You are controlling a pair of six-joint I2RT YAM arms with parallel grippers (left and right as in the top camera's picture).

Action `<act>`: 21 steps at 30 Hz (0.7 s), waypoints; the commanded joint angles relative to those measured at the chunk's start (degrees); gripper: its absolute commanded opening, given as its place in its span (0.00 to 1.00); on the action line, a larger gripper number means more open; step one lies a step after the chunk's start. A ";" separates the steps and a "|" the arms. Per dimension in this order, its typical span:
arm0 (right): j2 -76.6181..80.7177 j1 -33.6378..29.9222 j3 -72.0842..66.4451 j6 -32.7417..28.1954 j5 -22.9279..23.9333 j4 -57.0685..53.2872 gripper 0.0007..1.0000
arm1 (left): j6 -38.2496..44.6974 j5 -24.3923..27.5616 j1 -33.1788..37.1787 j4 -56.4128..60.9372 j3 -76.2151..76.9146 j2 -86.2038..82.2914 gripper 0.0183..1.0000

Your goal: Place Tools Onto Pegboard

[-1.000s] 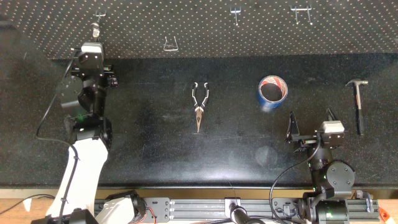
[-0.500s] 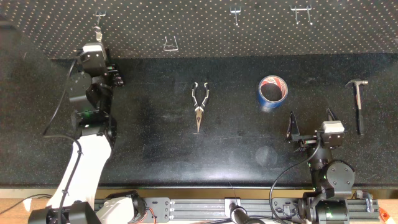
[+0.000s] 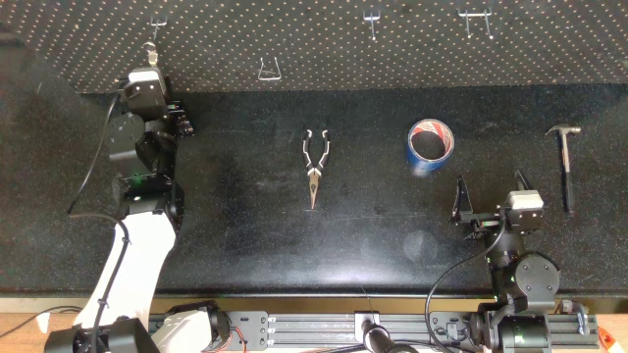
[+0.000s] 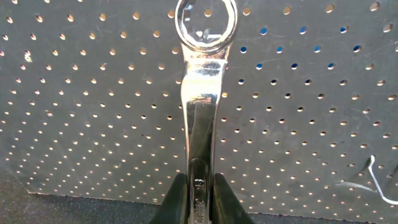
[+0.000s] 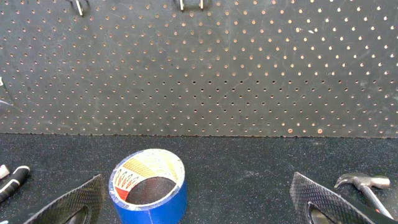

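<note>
While left jaws pinch the wrench (image 4: pixel 200 93) shank, its long axis stands upright in front of the pegboard (image 4: pixel 311 124), ring end away from them; right jaws spread.

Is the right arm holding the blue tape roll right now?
No, the right fingers stand wide open, and the tape roll sits on the table ahead of them, ungrasped.

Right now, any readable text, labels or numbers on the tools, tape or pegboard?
No text is legible.
Shiny chrome ring wrench: possible stamped mark on the shank, too blurred to read.
Blue tape roll: red-and-yellow print inside the core, too small to read.
Grey perforated pegboard: no print.
</note>
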 commanded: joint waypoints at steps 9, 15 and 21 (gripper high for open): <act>-0.42 0.44 -0.15 -1.01 -0.90 -0.31 0.97 | -0.68 -3.41 -0.13 -0.24 1.81 1.20 0.01; -0.42 0.44 -0.15 -1.01 -0.90 -0.31 0.97 | -0.68 -3.39 -0.13 -0.22 3.69 2.99 0.01; -0.42 0.44 -0.15 -1.01 -0.90 -0.31 0.97 | -0.68 -1.18 -0.61 -0.22 4.63 4.94 0.01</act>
